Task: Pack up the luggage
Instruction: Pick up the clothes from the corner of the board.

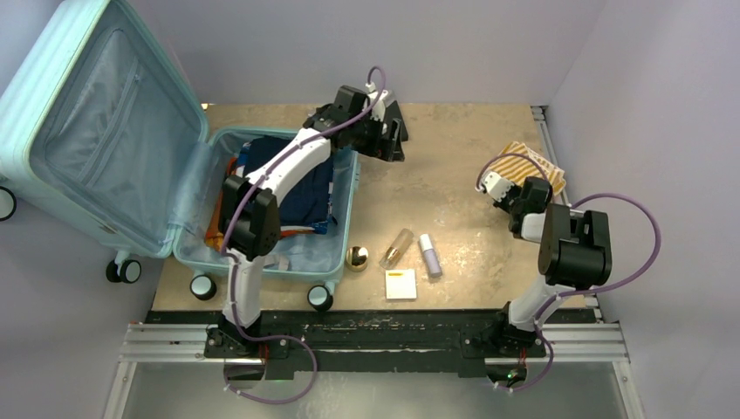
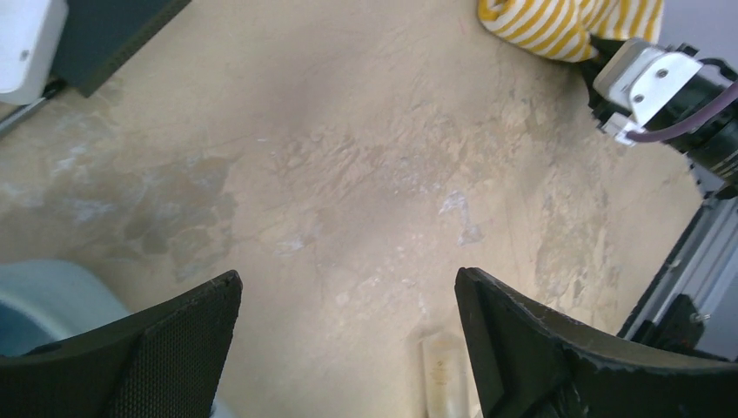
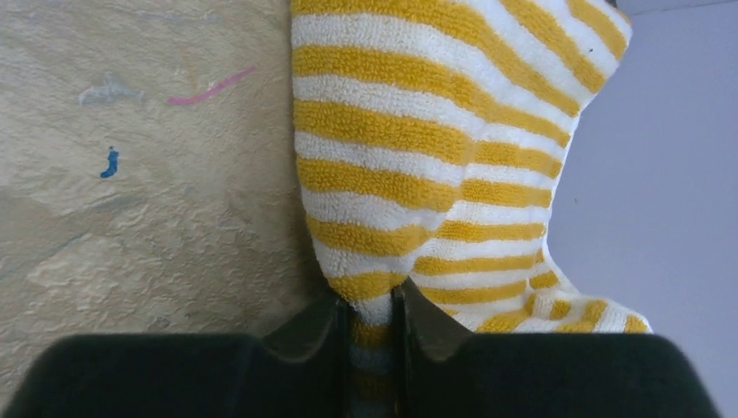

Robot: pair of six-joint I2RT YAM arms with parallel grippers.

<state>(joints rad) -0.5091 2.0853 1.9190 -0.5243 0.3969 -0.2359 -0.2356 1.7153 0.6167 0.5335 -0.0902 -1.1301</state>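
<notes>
I am clamping my right pincer (image 3: 372, 305) on the yellow-striped towel (image 3: 409, 157); my left pincer (image 2: 348, 279) is hanging apart. The luggage (image 1: 105, 131) is lying open at the surface's left, holding dark clothes (image 1: 323, 192); a bottle (image 1: 397, 247), tube (image 1: 429, 255) and yellow pad (image 1: 400, 284) are lying outside.

On my overhead view I see a scuffed tan bench (image 1: 454, 157) with a yellow-and-white striped towel (image 1: 537, 166) bunched at its right edge. Along the lower middle of the frame sit a shiny gold ball (image 1: 357, 257), a clear bottle (image 1: 397, 248) lying tilted just right of it, a lavender tube (image 1: 429, 255) next over, and a pale yellow square pad (image 1: 401, 285) below those two. My right wrist view shows a pink streak (image 3: 211, 87) and a small blue mark (image 3: 110, 163) on the bench, upper left.
</notes>
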